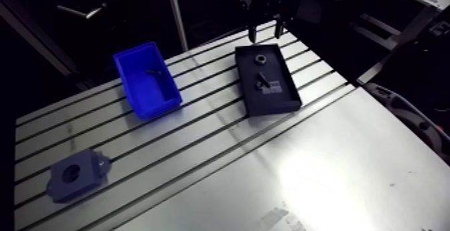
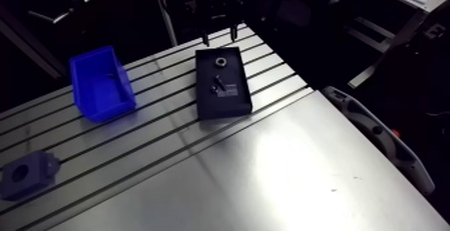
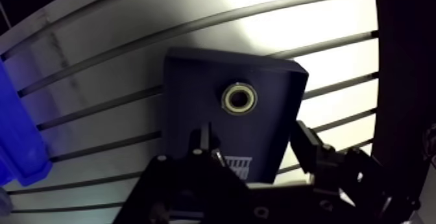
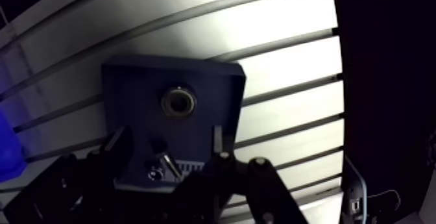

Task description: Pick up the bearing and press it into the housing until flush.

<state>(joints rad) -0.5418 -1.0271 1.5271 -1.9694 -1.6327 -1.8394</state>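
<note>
Though bearing [image 3: 240, 99] shows, end effector [image 3: 253, 133] covers tray [image 3: 188, 77] edge.

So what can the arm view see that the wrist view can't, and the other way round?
Only the arm view: the housing, and the whole blue bin with a small dark part inside. Only the wrist view: the hand close up, hanging over the tray. Both: the open, empty hand, the slotted table, the dark tray, the bearing lying in it, and an edge of the bin.
</note>
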